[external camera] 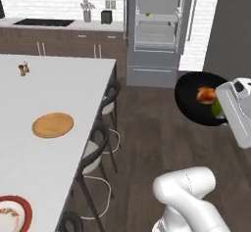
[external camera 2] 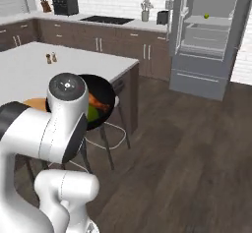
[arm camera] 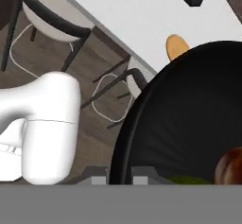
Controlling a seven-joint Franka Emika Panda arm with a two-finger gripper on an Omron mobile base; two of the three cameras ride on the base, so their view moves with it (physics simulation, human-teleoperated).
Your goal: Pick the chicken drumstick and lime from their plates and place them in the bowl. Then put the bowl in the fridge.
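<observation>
Take the white island counter (external camera: pixel 54 94) as your landmark. On its far part you have a pair of small brown shakers (external camera: pixel 23 69) standing close together. Along its right edge you'll see black-framed stools (external camera: pixel 95 150) with pale seats tucked against it over the dark wood floor (external camera: pixel 147 133). Beyond the counter, against the white brick wall, runs a row of brown cabinets (external camera: pixel 63 42) with a black cooktop (external camera: pixel 44 22) set in their pale top. Further right on that top you'll find a grey vase of stems (external camera: pixel 87 11) and a dark canister (external camera: pixel 106 16). From the right base view, a black toaster oven (external camera 2: pixel 65 5) and a knife block (external camera 2: pixel 44 4) sit on the far-left worktop.
</observation>
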